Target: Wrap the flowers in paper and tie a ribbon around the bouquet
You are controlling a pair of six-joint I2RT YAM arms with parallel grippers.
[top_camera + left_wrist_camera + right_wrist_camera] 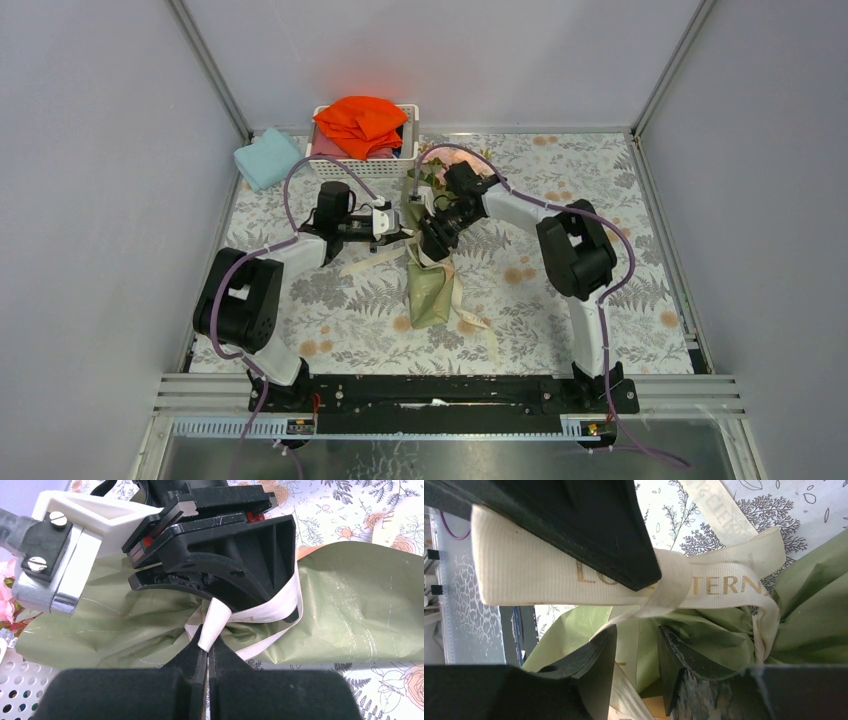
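The bouquet (pixel 430 290) lies mid-table, a cone of olive-green paper (pixel 350 600) with the pink flowers (pixel 428 182) at its far end. The cream ribbon (pixel 669 582) is knotted round the cone's waist, and its tails trail over the table (pixel 480 325). My left gripper (pixel 207 647) is shut on a ribbon loop right at the knot. My right gripper (pixel 636 635) hovers over the same knot from the other side. Its jaws stand apart, with only paper and a loose ribbon strand showing in the gap. The left gripper's black finger (pixel 589 525) crosses over the ribbon.
A white basket (pixel 365 165) with a bright orange cloth (pixel 362 122) stands at the back, just behind both grippers. A light-blue folded cloth (pixel 265 160) lies at the back left. Grey walls enclose the floral-patterned table (pixel 560 300).
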